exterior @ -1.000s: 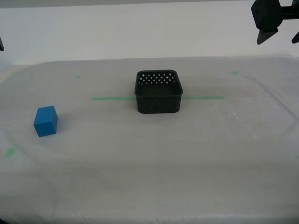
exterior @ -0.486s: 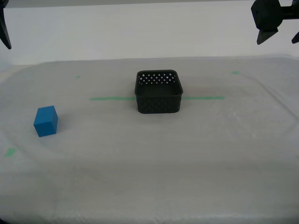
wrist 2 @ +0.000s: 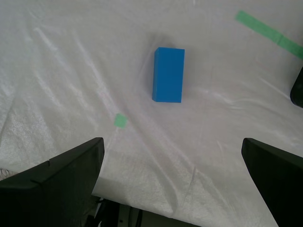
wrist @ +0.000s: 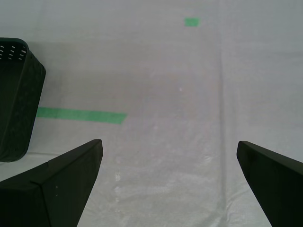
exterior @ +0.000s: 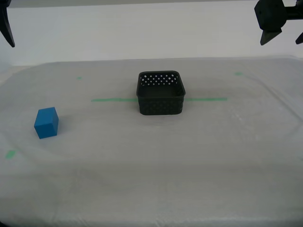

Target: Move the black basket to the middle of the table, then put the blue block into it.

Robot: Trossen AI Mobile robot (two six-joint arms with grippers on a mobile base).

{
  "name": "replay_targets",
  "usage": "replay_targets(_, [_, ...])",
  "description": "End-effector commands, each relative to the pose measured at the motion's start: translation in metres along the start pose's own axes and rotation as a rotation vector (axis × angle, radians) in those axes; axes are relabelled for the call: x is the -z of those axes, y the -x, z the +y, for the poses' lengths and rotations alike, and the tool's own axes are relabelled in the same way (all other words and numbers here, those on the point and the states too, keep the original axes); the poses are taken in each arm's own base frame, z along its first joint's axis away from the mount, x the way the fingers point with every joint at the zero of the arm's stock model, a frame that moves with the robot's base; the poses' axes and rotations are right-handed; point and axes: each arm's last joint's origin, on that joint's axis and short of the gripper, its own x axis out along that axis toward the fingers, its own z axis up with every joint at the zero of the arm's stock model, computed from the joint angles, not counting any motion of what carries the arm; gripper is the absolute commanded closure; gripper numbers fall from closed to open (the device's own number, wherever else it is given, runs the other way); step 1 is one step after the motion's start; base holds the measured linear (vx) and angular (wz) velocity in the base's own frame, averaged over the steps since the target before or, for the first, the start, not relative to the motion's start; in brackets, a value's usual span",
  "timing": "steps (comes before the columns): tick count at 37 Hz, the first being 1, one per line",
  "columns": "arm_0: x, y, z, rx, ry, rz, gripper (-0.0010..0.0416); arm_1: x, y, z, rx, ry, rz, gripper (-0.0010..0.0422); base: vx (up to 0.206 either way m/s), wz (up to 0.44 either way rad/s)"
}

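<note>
On the white cloth tabletop [exterior: 189, 156], near its middle: shallow black plastic basket [exterior: 160, 93] with rounded corners and perforated walls, empty, set across thin green tape line [exterior: 111, 100]. Toward the exterior view's left, well apart from basket: small matte bright-blue cube [exterior: 46, 122], resting on cloth. First gripper [wrist: 168, 182] spread wide, grasping nothing, basket only partly seen there. Second gripper [wrist 2: 173, 177] likewise released above blue cube. Both grippers cut off at exterior view's upper corners.
</note>
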Motion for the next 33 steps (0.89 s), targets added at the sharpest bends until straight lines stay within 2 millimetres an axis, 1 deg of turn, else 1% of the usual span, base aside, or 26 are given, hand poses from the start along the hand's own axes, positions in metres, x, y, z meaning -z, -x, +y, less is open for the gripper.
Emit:
replay_targets(1, [-0.001,0.0,0.0,0.002,0.001,-0.003,0.0007,-0.003,-0.004,-0.001,-0.009,-0.001,0.014,0.0012,0.0,0.0])
replay_targets(8, [-0.001,0.0,0.0,0.003,0.001,-0.003,0.0007,-0.011,-0.019,-0.004,-0.039,-0.019,0.069,0.0012,0.0,0.0])
replay_targets(20, [-0.001,0.0,0.0,0.003,0.001,-0.003,0.0007,-0.027,-0.042,-0.009,-0.086,-0.035,0.06,0.0011,0.0,0.0])
replay_targets(28, [-0.001,0.0,0.0,0.003,0.001,-0.004,0.0007,-0.034,-0.054,-0.012,-0.087,-0.035,0.056,0.0011,0.0,0.0])
replay_targets(33, [-0.001,0.0,0.0,0.003,0.001,-0.003,0.0007,-0.037,-0.063,-0.015,-0.047,-0.015,0.054,0.0011,0.0,0.0])
